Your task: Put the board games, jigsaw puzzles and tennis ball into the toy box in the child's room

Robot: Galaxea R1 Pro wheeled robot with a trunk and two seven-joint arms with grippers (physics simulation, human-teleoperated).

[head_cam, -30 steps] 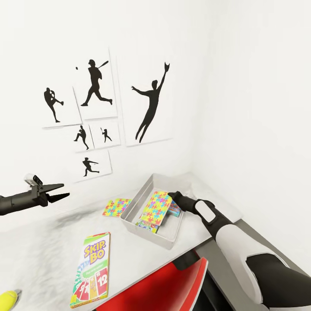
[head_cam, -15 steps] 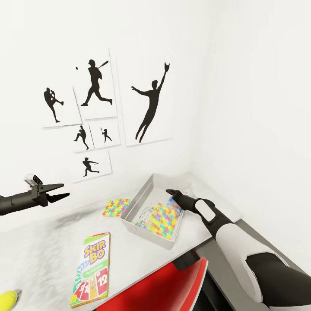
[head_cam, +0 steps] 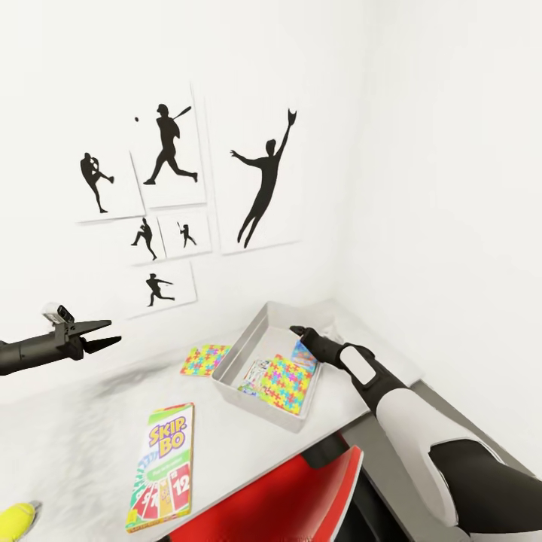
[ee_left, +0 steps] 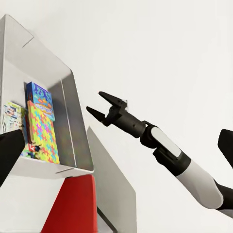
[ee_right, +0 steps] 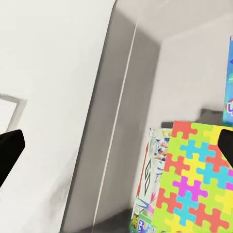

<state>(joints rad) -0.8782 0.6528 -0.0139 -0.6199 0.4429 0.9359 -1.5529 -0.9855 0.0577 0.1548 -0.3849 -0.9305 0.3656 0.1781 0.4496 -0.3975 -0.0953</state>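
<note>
Right gripper [head_cam: 303, 332] is seen with jaws parted and empty, just above the toy box [head_cam: 239, 352] — a jigsaw puzzle [head_cam: 284, 376] lies inside, directly beneath. The release step is judged complete. Next, the second puzzle [head_cam: 204, 359] beside the box must be grasped. Left gripper [head_cam: 102, 334] hangs open, unladen.

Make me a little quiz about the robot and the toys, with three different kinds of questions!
1. True or false: the Skip-Bo box is inside the toy box.
2. Which gripper is over the toy box? A) left gripper B) right gripper
3. Fill in: a jigsaw puzzle lies on the table just ____ the toy box.

Key: 1. False, it lies on the table. 2. B; its jaws are open. 3. Outside.
</note>
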